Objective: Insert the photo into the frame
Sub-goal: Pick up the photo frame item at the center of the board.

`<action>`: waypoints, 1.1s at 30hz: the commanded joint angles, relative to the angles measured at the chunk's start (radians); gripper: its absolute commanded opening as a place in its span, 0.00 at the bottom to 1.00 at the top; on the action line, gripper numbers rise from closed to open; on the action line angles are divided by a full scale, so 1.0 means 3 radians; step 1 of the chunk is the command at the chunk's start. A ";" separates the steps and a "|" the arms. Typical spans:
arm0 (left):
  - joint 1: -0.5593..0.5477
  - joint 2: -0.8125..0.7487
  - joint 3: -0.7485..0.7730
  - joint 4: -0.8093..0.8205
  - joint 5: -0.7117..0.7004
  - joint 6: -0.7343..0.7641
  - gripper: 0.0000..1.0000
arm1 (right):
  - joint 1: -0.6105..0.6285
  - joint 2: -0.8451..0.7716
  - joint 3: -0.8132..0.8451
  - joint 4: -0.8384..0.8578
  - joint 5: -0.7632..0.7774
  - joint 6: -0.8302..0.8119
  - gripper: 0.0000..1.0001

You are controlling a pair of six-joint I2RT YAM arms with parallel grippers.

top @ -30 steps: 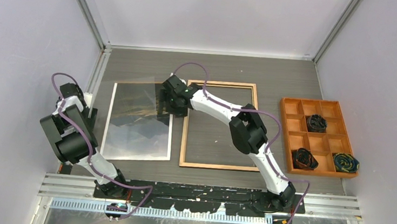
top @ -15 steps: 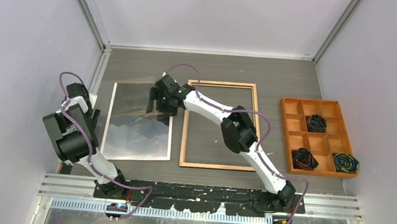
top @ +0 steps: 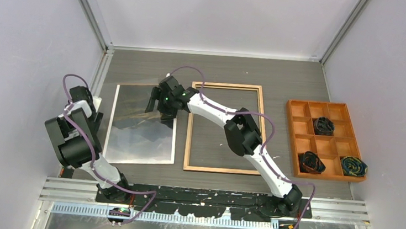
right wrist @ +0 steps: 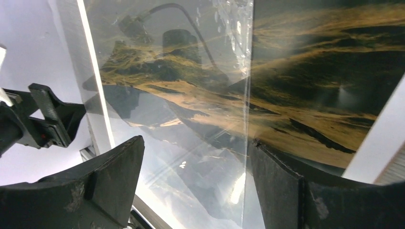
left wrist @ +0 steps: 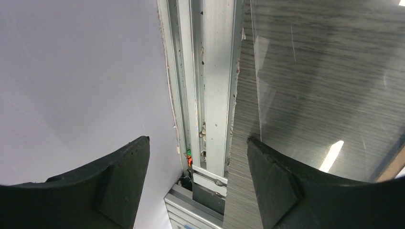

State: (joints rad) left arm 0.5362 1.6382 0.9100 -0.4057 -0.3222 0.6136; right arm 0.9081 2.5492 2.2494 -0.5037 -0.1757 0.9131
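Note:
The photo (top: 139,134), a dark mountain print with a white border, lies face up on the table left of the frame. The frame (top: 188,141) lies flat with its light wood side up, with bare table inside it. My right gripper (top: 157,108) is open and empty, just above the photo's upper right part. In the right wrist view the photo (right wrist: 305,95) fills the picture between the spread fingers (right wrist: 110,186) of that gripper (right wrist: 196,183). My left gripper (top: 85,103) is open and empty by the left wall; in its own view, the left gripper (left wrist: 198,183) faces the side rail.
A clear glossy sheet (left wrist: 329,86) lies over the photo's upper left, its edge (right wrist: 248,95) crossing the print. An aluminium rail (left wrist: 210,95) runs along the left wall. An orange compartment tray (top: 290,139) with dark coiled items stands at the right.
My right gripper has moved left, from the frame's left rail to over the photo's upper right. The left arm has shifted slightly. The photo and the frame have not moved.

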 commanded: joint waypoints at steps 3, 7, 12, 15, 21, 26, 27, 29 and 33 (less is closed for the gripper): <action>-0.0031 0.0092 -0.0142 -0.0169 0.0469 -0.0021 0.77 | 0.0030 0.0070 -0.0083 0.0370 -0.0240 0.0302 0.85; -0.0036 0.0094 -0.0139 -0.0214 0.0527 -0.0007 0.75 | 0.0021 0.0043 -0.0203 0.0693 -0.0454 0.0530 0.84; -0.0034 0.0128 -0.0152 -0.0254 0.0592 0.0019 0.73 | -0.0004 -0.0101 -0.0496 0.1460 -0.0757 0.1021 0.82; -0.0031 0.0161 -0.0150 -0.0275 0.0620 0.0038 0.72 | -0.0015 -0.0197 -0.0625 0.1871 -0.0881 0.1250 0.82; -0.0032 0.0160 -0.0109 -0.0344 0.0674 0.0028 0.71 | -0.0038 -0.0421 -0.0552 0.1237 -0.0554 0.0737 0.85; -0.0046 0.0025 -0.0046 -0.0471 0.0836 -0.0012 0.71 | -0.0130 -0.0588 -0.0576 0.0591 -0.0070 0.0186 0.89; -0.0062 0.0020 -0.0038 -0.0477 0.0839 -0.0025 0.71 | -0.0138 -0.0622 -0.0599 0.0448 0.0037 0.0099 0.90; -0.0098 0.0018 -0.0037 -0.0477 0.0839 -0.0047 0.71 | -0.0138 -0.0693 -0.0678 0.0293 0.0223 -0.0035 0.90; -0.0193 0.0043 -0.0076 -0.0431 0.0803 -0.0086 0.72 | -0.0140 -0.0816 -0.0877 0.0153 0.0447 -0.0175 0.91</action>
State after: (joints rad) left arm 0.5163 1.6249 0.9165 -0.4706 -0.2081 0.6456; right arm 0.8688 2.3997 2.0232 -0.3614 -0.1665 0.9585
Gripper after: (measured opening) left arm 0.710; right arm 0.902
